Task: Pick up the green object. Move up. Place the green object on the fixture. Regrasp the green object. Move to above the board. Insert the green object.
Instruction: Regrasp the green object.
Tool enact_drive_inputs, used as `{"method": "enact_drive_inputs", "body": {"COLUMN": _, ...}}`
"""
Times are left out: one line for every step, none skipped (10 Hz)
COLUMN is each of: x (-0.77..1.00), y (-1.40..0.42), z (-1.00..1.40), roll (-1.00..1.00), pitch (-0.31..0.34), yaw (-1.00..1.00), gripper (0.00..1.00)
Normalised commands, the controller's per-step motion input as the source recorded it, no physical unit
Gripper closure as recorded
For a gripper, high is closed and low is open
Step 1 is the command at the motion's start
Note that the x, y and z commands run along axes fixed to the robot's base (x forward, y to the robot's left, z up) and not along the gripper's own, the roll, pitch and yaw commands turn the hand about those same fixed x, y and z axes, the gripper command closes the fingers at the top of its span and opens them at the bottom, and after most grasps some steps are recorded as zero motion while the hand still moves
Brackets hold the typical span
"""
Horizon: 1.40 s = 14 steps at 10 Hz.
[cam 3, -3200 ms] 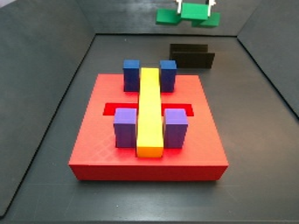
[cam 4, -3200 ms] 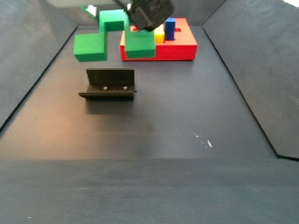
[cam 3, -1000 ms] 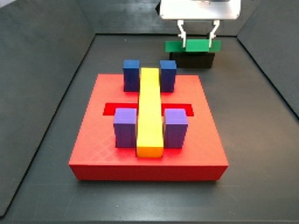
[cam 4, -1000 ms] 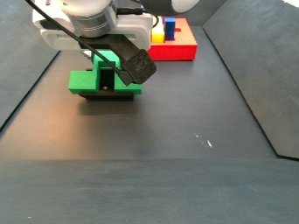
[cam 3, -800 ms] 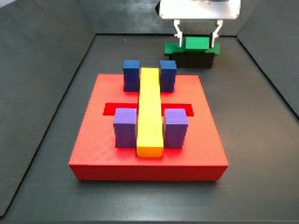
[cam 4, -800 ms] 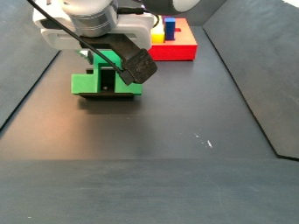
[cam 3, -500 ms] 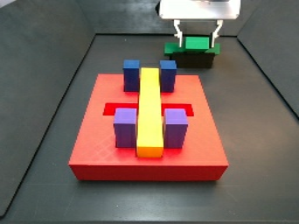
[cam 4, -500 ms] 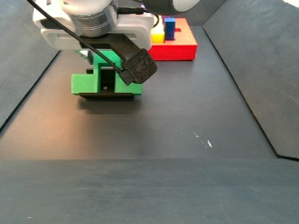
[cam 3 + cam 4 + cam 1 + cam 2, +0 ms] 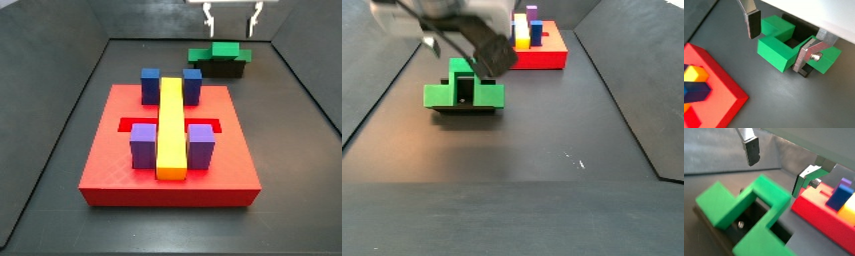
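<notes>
End effector (image 9: 231, 17) open above green object (image 9: 221, 52), apparently on fixture (image 9: 230, 69)

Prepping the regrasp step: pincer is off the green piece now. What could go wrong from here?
1. The green object sits loose on the fixture; a finger clipping it on descent could tip it off.
2. The pincer hangs open above, and its fingers are near the block's raised parts, so an off-centre regrasp seems possible.
3. A skewed grip would likely jam at the board slot.

light even, soft shadows; end effector (image 9: 469, 40) motion-blurred — green object (image 9: 751, 213) in focus in the side views
</notes>
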Motion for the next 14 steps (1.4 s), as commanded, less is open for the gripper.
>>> {"method": "enact_drive_inputs", "body": {"x": -0.21, "y": -0.01, "z": 0.68, "roll": 0.59, "pitch": 0.057, "yaw": 0.00, "gripper": 0.00}}
{"method": "enact_drive_inputs", "body": {"x": -0.23, "y": -0.12, "z": 0.50, "roll": 1.00, "pitch": 0.229, "yaw": 0.00, "gripper": 0.00}}
{"method": "enact_drive_inputs", "body": {"x": -0.13, "y": -0.21, "z": 0.21, "roll": 1.00, "pitch": 0.351, "yaw": 0.08, "gripper": 0.00}}
{"method": "enact_drive_inputs", "body": {"x": -0.05, "y": -0.22, "z": 0.13, "roll": 1.00, "pitch": 0.360, "yaw": 0.12, "gripper": 0.00}}
{"method": "enact_drive_inputs", "body": {"x": -0.01, "y": -0.20, "z": 0.12, "roll": 1.00, "pitch": 0.343, "yaw": 0.13, "gripper": 0.00}}
{"method": "enact_drive_inputs", "body": {"x": 0.00, "y": -0.19, "z": 0.11, "roll": 1.00, "pitch": 0.340, "yaw": 0.14, "gripper": 0.00}}
{"method": "enact_drive_inputs", "body": {"x": 0.00, "y": -0.19, "z": 0.12, "roll": 1.00, "pitch": 0.337, "yaw": 0.14, "gripper": 0.00}}
{"method": "enact_drive_inputs", "body": {"x": 0.00, "y": -0.19, "z": 0.12, "roll": 1.00, "pitch": 0.343, "yaw": 0.14, "gripper": 0.00}}
{"method": "enact_drive_inputs", "body": {"x": 0.00, "y": -0.18, "z": 0.11, "roll": 1.00, "pitch": 0.340, "yaw": 0.14, "gripper": 0.00}}
{"method": "enact_drive_inputs", "body": {"x": 0.00, "y": -0.12, "z": 0.11, "roll": 1.00, "pitch": 0.331, "yaw": 0.19, "gripper": 0.00}}
{"method": "enact_drive_inputs", "body": {"x": 0.00, "y": -0.05, "z": 0.11, "roll": 1.00, "pitch": 0.374, "yaw": 0.25, "gripper": 0.00}}
{"method": "enact_drive_inputs", "body": {"x": 0.00, "y": -0.05, "z": 0.12, "roll": 1.00, "pitch": 0.394, "yaw": 0.25, "gripper": 0.00}}
{"method": "enact_drive_inputs", "body": {"x": 0.00, "y": -0.01, "z": 0.12, "roll": 1.00, "pitch": 0.394, "yaw": 0.29, "gripper": 0.00}}
{"method": "enact_drive_inputs", "body": {"x": 0.14, "y": 0.00, "z": 0.00, "roll": 1.00, "pitch": 0.226, "yaw": 0.39, "gripper": 0.00}}
